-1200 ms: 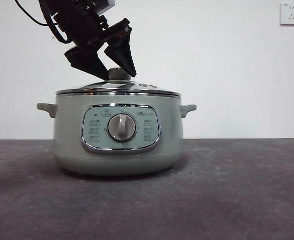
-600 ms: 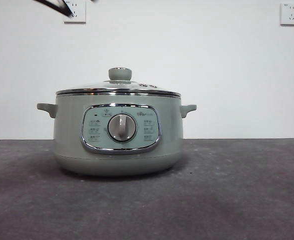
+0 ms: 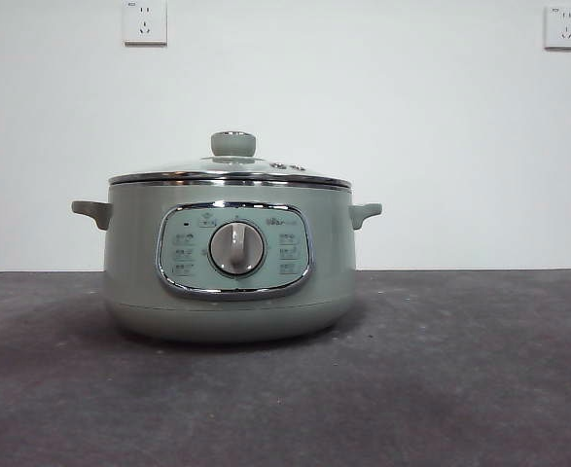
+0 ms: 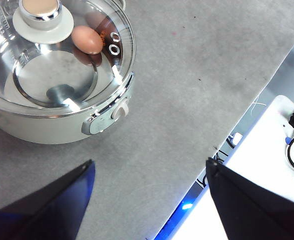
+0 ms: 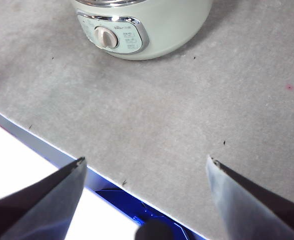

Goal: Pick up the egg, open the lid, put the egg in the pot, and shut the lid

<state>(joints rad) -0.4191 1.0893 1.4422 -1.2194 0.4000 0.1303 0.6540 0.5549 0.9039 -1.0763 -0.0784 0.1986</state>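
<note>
The pale sage-green pot stands on the grey table with the glass lid shut on it. In the left wrist view the egg lies inside the pot, seen through the lid, beside the knob. My left gripper is open and empty, high above the table and away from the pot. My right gripper is open and empty, over the table's front edge, with the pot ahead. Neither gripper shows in the front view.
Two wall sockets sit on the white wall behind. The grey table mat spreads around the pot. The table's edge and a white surface with cables lie beyond the mat.
The gripper that hung over the lid's knob has risen up and left, out of the front view. The lid stays shut on the pot.
</note>
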